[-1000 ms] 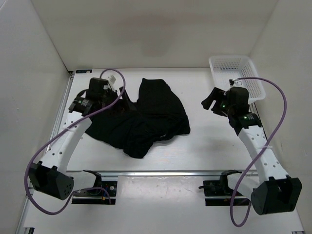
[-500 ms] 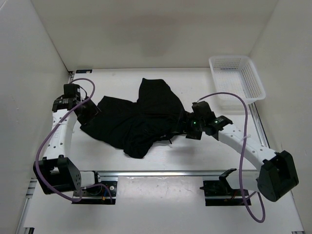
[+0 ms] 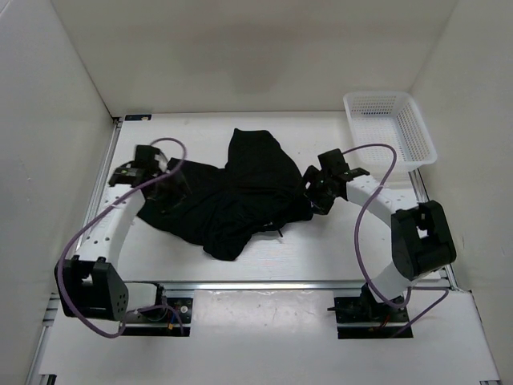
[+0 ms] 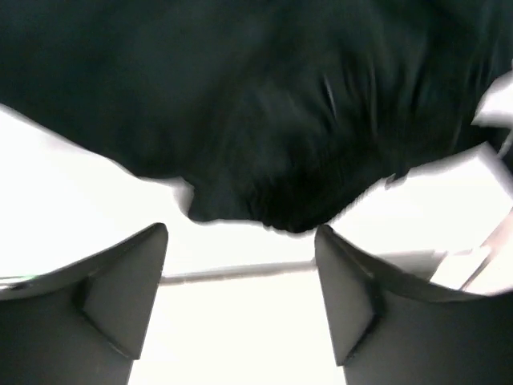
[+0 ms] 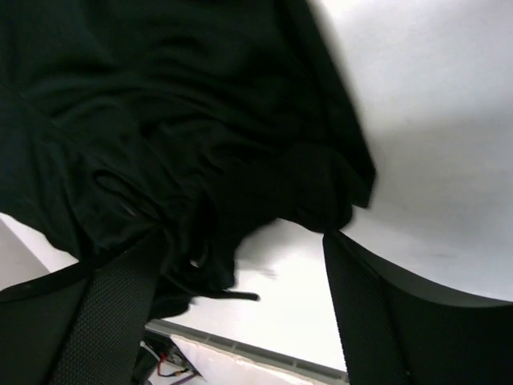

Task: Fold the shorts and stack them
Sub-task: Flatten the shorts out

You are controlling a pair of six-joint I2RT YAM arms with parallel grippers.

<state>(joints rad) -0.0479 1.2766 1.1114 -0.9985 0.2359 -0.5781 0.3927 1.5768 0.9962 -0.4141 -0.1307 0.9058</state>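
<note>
the shorts [image 3: 240,192] lie crumpled mid-table, with bare white table [image 3: 361,241] to their right and on the near side. a white basket [image 3: 390,128] sits in the far right corner. the left gripper [image 4: 240,230] stands open over the left part of the fabric. the right gripper [image 5: 244,237] gapes open at the right edge, gripping nothing. only the right wrist view shows the thin drawstring [image 5: 228,294] trailing from the fabric.

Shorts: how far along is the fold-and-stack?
Done: nothing. The shorts lie in a crumpled, unfolded heap. In hand: the left gripper and right gripper hang open at opposite edges of the fabric, gripping nothing. Left: grasp, flatten, fold, stack.
</note>
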